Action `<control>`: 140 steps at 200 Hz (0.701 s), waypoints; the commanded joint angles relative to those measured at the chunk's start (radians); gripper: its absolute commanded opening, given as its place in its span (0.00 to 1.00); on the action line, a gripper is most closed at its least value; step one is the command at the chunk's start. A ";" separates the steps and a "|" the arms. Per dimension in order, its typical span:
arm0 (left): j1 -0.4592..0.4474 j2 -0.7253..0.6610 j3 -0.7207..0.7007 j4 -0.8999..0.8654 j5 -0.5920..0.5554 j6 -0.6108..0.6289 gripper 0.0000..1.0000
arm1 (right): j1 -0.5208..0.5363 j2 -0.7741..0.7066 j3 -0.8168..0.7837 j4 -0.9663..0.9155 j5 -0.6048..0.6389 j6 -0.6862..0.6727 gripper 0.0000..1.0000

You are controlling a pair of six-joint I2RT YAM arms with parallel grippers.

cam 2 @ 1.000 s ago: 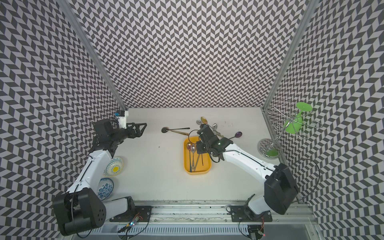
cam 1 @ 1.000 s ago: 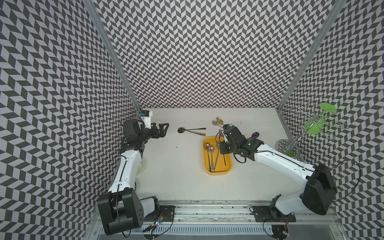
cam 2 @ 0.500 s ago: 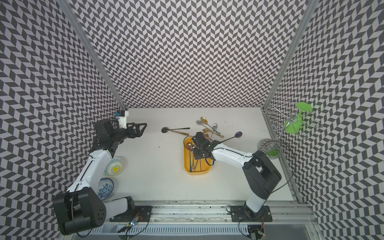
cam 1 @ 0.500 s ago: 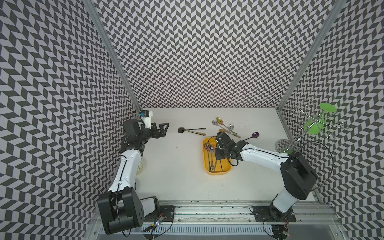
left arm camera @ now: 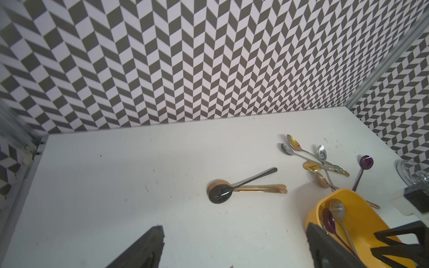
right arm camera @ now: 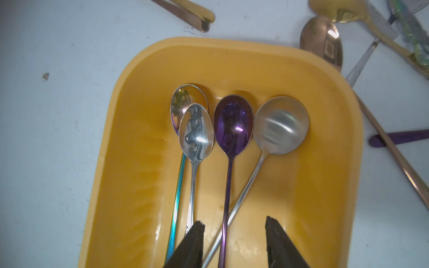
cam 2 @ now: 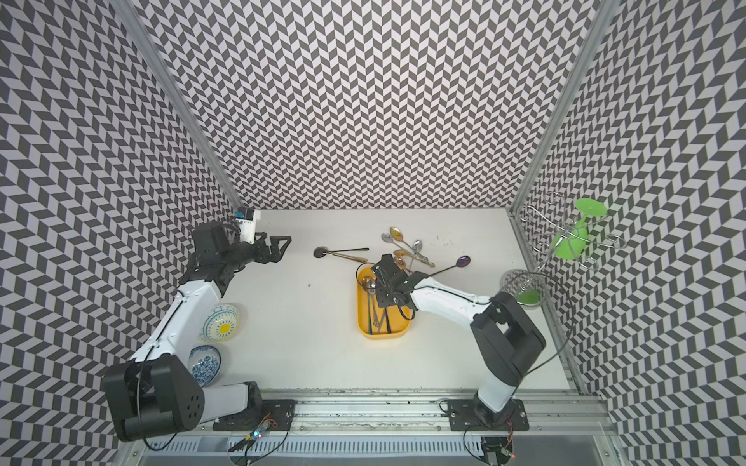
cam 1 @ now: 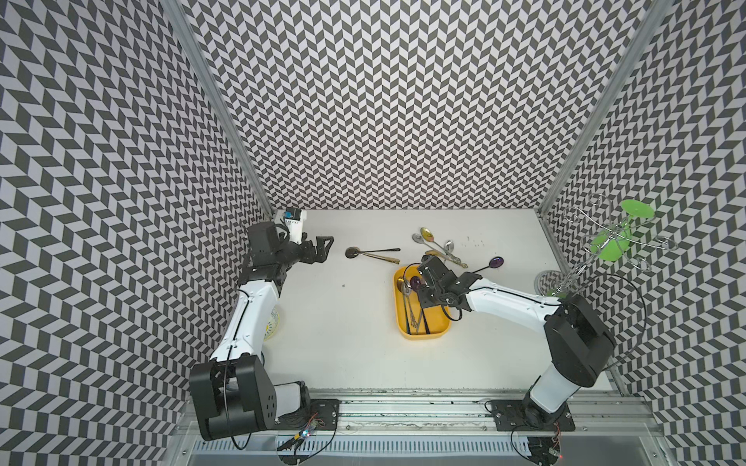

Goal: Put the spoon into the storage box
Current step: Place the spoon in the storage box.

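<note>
Right wrist view: purple spoon (right arm camera: 233, 125) in?
— Yes, it lies in the storage box (right arm camera: 325, 162), handle between my right gripper's (right arm camera: 234, 224) parted, empty fingers (right arm camera: 192, 243). Loose spoons (right arm camera: 322, 44) beyond them lie outside; left gripper (cam 1: 325, 247) wide.

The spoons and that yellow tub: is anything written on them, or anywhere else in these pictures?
No text here can be read.
The blue sticker on the white block at the left arm's wrist: too small to read.
The square mark in the bowl of the copper spoon: blurred, no letters legible.
The storage box and the spoons inside it: no writing.
</note>
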State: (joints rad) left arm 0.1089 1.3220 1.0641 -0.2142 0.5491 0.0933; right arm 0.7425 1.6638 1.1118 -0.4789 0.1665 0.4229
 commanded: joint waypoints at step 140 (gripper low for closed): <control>-0.280 0.500 0.535 -0.356 -0.207 0.589 0.93 | -0.167 -0.602 -0.175 0.057 0.151 -0.270 0.75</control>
State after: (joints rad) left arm -0.1684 1.7607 1.4929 -0.4755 0.3340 0.5816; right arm 0.5831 1.1477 1.0084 -0.5171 0.2890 0.2104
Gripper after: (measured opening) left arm 0.938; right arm 0.715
